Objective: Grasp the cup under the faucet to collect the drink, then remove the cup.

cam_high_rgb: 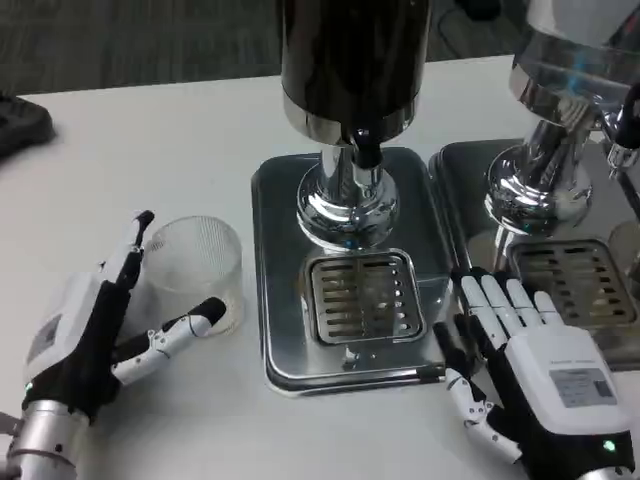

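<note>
Right robot hand (545, 375) flat, fingers extended.

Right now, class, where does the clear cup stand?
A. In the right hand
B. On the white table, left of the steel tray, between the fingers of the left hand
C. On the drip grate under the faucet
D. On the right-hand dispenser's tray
B: the clear cup stands on the white table, left of the steel tray, with the left hand open around it.

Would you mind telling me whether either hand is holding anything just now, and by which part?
Nothing is clearly held. The left hand brackets the clear ribbed plastic cup at its side wall, fingers spread. The right hand rests flat, holding nothing.
</note>
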### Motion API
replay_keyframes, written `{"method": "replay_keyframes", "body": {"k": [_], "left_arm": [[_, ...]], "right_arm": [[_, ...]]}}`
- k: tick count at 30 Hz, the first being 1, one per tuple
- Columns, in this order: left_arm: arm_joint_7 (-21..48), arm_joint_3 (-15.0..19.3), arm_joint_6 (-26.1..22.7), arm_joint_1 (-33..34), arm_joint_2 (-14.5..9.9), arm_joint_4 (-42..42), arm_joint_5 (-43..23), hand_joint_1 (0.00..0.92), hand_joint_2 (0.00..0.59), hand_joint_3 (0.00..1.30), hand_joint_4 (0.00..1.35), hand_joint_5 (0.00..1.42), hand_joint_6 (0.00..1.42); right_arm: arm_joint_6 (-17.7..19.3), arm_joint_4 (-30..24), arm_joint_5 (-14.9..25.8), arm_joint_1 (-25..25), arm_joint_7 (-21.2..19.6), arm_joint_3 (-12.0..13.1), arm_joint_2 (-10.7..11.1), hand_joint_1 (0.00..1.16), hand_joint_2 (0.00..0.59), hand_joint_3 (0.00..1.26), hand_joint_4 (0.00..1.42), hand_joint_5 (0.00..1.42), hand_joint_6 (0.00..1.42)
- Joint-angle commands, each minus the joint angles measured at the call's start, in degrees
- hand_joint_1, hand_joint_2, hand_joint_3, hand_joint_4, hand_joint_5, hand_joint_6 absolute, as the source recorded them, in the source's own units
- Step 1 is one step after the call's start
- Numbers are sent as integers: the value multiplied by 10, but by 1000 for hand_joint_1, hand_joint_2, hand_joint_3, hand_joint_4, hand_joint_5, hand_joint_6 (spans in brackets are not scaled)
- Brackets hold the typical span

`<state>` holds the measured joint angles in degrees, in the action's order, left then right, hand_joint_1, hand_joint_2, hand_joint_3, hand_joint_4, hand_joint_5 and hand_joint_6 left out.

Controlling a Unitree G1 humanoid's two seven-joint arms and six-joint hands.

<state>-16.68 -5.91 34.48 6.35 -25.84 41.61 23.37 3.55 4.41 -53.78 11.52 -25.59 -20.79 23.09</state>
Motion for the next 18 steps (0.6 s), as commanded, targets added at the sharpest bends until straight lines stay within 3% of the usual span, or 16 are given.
{"method": "replay_keyframes", "body": {"k": [1, 11, 16, 18], "left_arm": [[3, -9, 1, 17, 11, 21, 2, 241, 52, 0, 0, 134, 68], [-2, -17, 23, 42, 25, 56, 3, 283, 60, 50, 68, 279, 199], [-11, -25, 22, 50, 24, 60, 11, 329, 77, 161, 182, 403, 370], [-20, -26, 21, 51, 24, 61, 13, 361, 88, 235, 258, 486, 524]], "right_arm": [[-5, -2, -3, 4, -4, -1, -3, 0, 508, 0, 0, 0, 0], [-11, -5, -5, 6, -7, -2, -10, 0, 504, 0, 0, 0, 0], [-13, -7, -5, 10, -9, -1, -12, 0, 500, 0, 0, 0, 0], [-13, -7, -5, 10, -9, -2, -13, 0, 499, 0, 0, 0, 0]]}}
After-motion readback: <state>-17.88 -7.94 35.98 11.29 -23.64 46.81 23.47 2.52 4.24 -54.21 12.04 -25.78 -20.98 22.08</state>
